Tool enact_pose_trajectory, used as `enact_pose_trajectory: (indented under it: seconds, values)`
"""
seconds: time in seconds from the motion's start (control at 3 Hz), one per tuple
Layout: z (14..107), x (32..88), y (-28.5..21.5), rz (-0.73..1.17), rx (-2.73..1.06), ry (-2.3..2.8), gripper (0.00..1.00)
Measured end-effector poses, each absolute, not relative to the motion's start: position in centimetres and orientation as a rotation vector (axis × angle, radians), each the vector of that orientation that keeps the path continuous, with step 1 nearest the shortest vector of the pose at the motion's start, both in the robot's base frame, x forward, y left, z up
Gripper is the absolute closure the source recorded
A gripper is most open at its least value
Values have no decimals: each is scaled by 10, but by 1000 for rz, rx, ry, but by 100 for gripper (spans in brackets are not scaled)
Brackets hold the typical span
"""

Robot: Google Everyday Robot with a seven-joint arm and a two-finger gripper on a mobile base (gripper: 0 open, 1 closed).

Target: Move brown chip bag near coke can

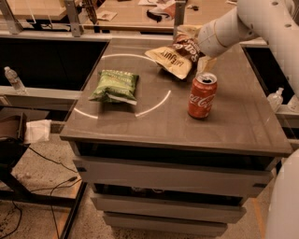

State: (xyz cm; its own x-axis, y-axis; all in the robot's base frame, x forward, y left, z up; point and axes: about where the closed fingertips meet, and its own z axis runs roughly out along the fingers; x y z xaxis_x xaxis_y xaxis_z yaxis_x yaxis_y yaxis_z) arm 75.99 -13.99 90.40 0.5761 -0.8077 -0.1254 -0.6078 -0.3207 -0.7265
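Note:
The brown chip bag (174, 59) lies at the back middle of the table, its cream-yellow lettered end toward me and its dark brown end under the arm. The red coke can (202, 95) stands upright just in front and to the right of the bag, a short gap away. My gripper (202, 57) reaches in from the upper right on the white arm (243, 23). It sits at the bag's right, brown end, just behind the can. The arm hides part of the bag.
A green chip bag (114, 86) lies on the left half of the grey table (154, 128). A water bottle (14, 79) stands on the ledge at left and another (275, 98) at right. A wooden counter (135, 14) lies behind.

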Motion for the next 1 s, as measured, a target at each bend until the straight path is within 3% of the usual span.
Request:
enact_pose_trajectory:
  seconds: [0.67,1.0]
  values:
    - [898,776,-111,-504,-2116,968,0]
    - [899,783,-103,-538,-2128,937,18]
